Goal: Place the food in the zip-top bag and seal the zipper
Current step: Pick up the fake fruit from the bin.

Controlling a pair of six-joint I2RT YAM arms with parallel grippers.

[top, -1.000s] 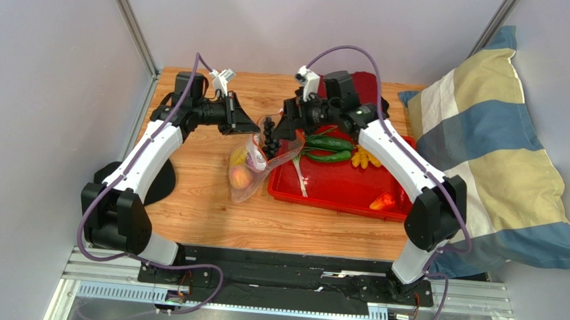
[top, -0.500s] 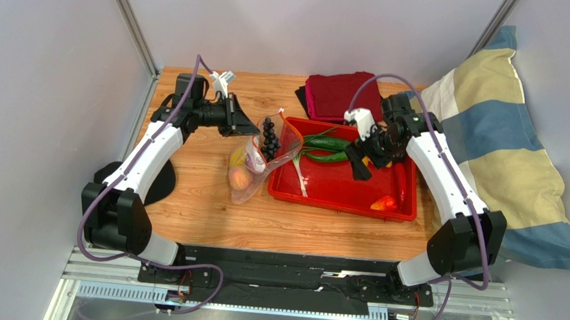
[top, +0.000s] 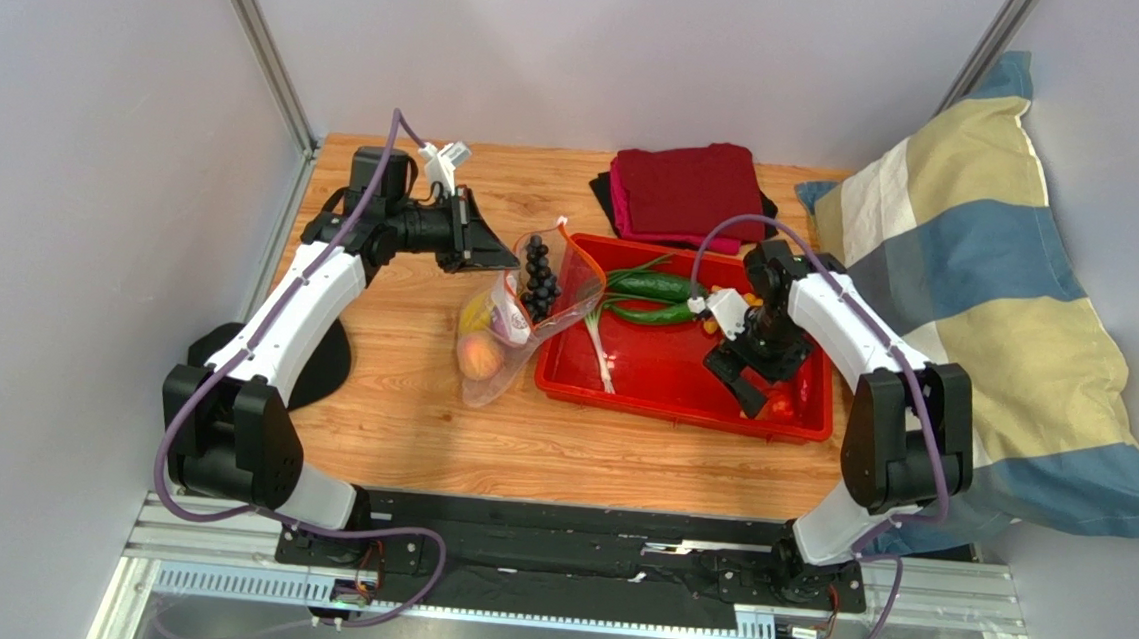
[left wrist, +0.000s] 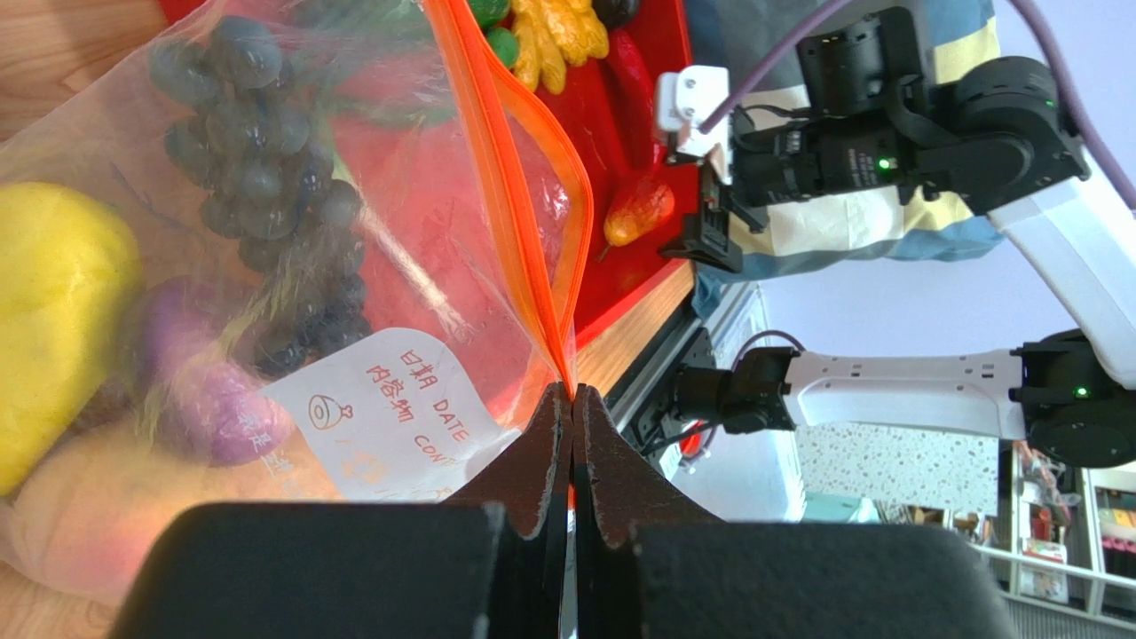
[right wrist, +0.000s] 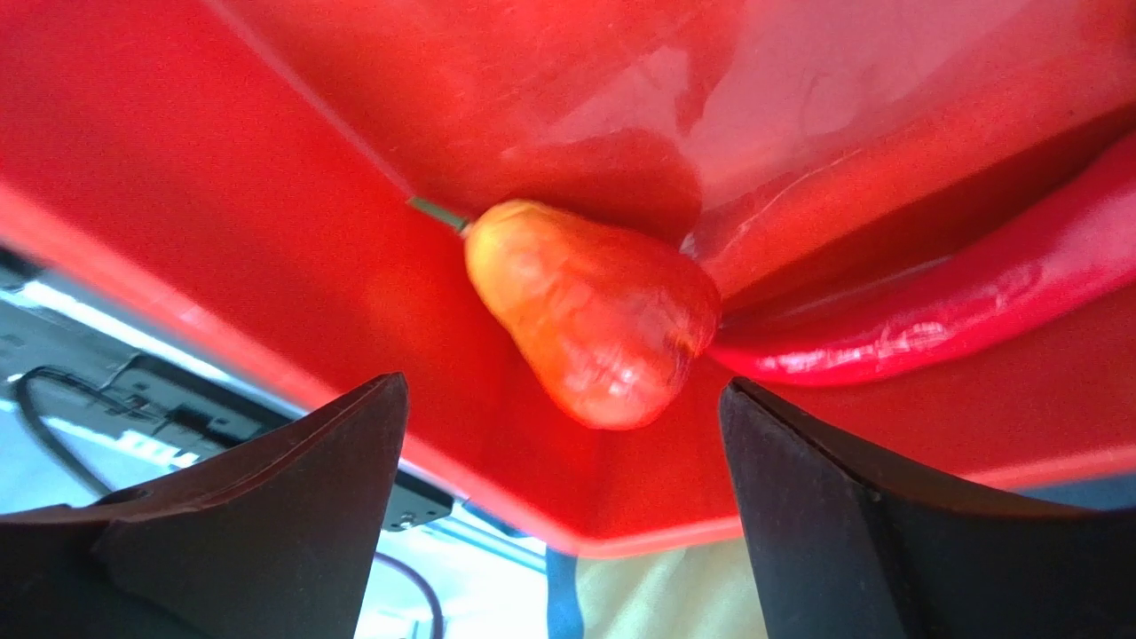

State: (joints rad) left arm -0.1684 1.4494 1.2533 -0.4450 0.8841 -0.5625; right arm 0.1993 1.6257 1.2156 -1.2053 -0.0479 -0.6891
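The left fingers (left wrist: 536, 459) meet on the zipper (left wrist: 507, 200). The bag (top: 496, 382) spreads ahead of them on the surface (top: 405, 398), just left of the tray (top: 662, 371). Inside it (all ahead of those fingers) lie the grape bunch (left wrist: 274, 200), oval fruit (left wrist: 54, 306), onion (left wrist: 200, 386) and peach (top: 480, 354). The right fingers (right wrist: 267, 506) stand apart in the tray's near right corner. A pear-shaped piece (right wrist: 594, 313) lies between them, untouched, with a pepper (right wrist: 934, 320) just beside it.

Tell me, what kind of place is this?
Probably a robot test booth, not a kitchen: two arms bolted to a metal rail, plain grey walls around a small wooden table, and toy food in a red tray.
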